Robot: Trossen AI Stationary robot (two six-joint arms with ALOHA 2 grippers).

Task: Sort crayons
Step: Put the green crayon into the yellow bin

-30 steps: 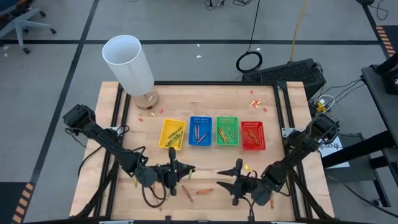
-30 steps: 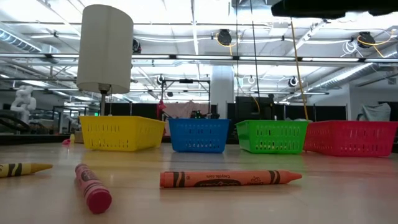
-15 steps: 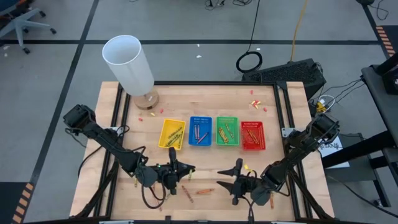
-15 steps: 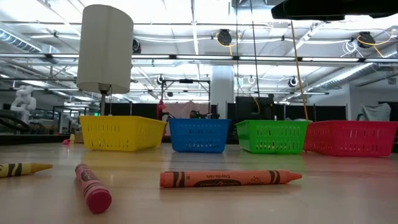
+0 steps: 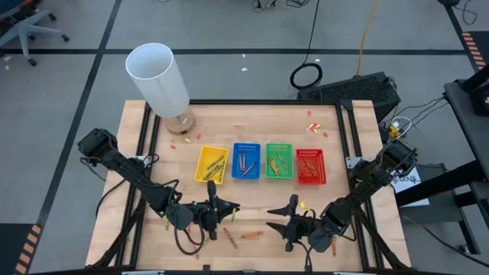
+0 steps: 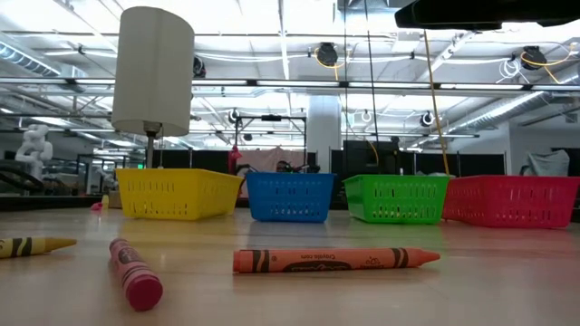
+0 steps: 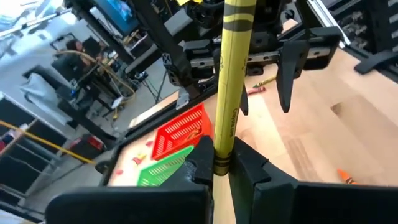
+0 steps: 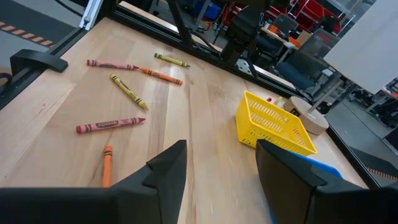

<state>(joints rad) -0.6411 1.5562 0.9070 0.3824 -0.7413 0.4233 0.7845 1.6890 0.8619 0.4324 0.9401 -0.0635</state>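
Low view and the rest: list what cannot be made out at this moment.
- Low view: the left arm sits out of frame; the basket walls of the yellow tray hide its contents.
- High view: the crayons in the red tray are too small to count.
- Left wrist view: the yellow crayon clamped in the left gripper is cut off by the picture's upper edge.
- Right wrist view: the right gripper, jaws apart, blocks the table just ahead.

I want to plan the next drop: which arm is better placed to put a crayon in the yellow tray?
Left. Its hand is shut on a yellow crayon, and it is nearer the yellow tray. The right hand is open and holds nothing.
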